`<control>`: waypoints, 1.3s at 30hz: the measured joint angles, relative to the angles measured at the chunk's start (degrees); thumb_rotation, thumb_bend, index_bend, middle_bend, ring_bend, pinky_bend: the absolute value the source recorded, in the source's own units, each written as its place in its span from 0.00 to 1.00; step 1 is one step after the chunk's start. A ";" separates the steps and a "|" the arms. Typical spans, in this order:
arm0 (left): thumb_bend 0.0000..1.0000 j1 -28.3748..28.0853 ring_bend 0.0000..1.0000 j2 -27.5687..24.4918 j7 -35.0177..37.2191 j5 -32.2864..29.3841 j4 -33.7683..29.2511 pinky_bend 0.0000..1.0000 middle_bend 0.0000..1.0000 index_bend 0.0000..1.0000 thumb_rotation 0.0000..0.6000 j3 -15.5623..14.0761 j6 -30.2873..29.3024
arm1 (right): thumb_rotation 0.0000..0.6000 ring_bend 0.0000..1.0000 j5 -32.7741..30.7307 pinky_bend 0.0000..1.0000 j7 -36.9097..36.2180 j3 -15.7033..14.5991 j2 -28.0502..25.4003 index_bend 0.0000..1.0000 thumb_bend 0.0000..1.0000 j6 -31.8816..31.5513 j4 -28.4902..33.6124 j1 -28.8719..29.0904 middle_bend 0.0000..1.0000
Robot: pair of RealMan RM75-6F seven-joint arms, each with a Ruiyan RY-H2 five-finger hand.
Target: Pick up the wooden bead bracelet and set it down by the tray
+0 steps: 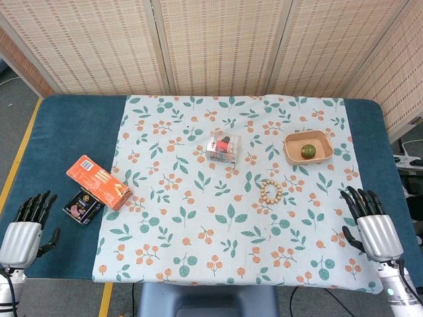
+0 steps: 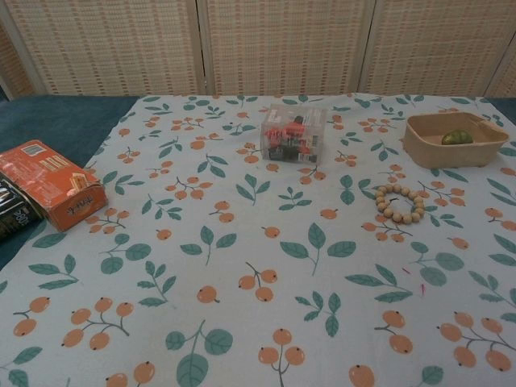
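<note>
A wooden bead bracelet (image 1: 270,191) (image 2: 399,203) lies flat on the floral cloth, right of centre. A beige tray (image 1: 324,150) (image 2: 425,150) holding a green round fruit (image 1: 307,151) (image 2: 457,138) stands just beyond it to the right. My right hand (image 1: 370,222) hovers at the table's front right, fingers apart, holding nothing, well right of the bracelet. At the front left edge my left hand (image 1: 28,224) hovers open with nothing in it. Neither hand shows in the chest view.
A clear plastic box with red contents (image 1: 223,146) (image 2: 293,133) stands mid-table. An orange carton (image 1: 98,182) (image 2: 50,184) and a dark packet (image 1: 82,207) (image 2: 14,211) lie at the left. Woven screens stand behind the table.
</note>
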State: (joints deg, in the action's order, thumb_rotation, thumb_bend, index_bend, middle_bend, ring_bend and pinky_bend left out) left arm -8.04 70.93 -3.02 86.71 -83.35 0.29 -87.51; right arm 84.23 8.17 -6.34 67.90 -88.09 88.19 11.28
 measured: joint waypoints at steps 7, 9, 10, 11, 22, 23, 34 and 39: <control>0.46 0.35 0.00 -0.28 -0.66 0.86 -0.84 0.09 0.00 0.00 1.00 0.24 -0.65 | 0.97 0.00 2.21 0.00 1.00 1.09 2.36 0.03 0.32 3.08 -2.84 1.07 0.02; 0.46 0.50 0.00 -0.34 0.06 0.94 -0.75 0.09 0.00 0.00 1.00 0.38 -0.79 | 0.98 0.00 3.49 0.00 1.18 1.43 3.15 0.06 0.32 4.80 -4.02 2.37 0.06; 0.46 0.56 0.00 -0.39 0.32 0.93 -0.70 0.09 0.00 0.00 1.00 0.46 -0.79 | 0.99 0.00 3.97 0.00 1.29 1.59 3.48 0.10 0.32 5.76 -4.51 3.09 0.10; 0.46 0.62 0.00 -0.45 0.47 0.93 -0.68 0.09 0.00 0.00 1.00 0.56 -0.77 | 1.00 0.00 4.42 0.00 1.45 1.79 3.85 0.12 0.32 6.84 -5.05 3.89 0.12; 0.46 0.76 0.00 -0.59 0.97 1.09 -0.64 0.11 0.00 0.00 1.00 0.86 -0.12 | 1.00 0.00 4.72 0.00 4.37 5.11 12.40 0.30 0.32 25.69 -13.86 15.75 0.23; 0.46 0.79 0.00 -0.57 1.00 1.02 -0.59 0.11 0.00 0.00 1.00 0.95 -0.12 | 1.00 0.00 4.49 0.00 4.56 5.49 13.48 0.30 0.32 26.80 -15.00 16.56 0.23; 0.46 0.83 0.00 -0.60 1.59 0.79 -0.27 0.11 0.00 0.00 1.00 1.37 0.47 | 1.00 0.00 0.81 0.00 6.46 8.53 19.86 0.35 0.32 32.95 -23.63 20.73 0.28; 0.46 0.74 0.00 -0.54 1.44 0.70 -0.34 0.11 0.00 0.00 1.00 1.45 0.92 | 1.00 0.00 0.10 0.00 6.70 8.90 22.10 0.36 0.32 34.59 -26.29 22.05 0.28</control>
State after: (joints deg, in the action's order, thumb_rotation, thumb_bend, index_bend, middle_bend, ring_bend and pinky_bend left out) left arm -7.30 70.39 -1.58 87.41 -83.68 1.74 -86.59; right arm 84.32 14.87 2.57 89.99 -53.50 61.90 33.34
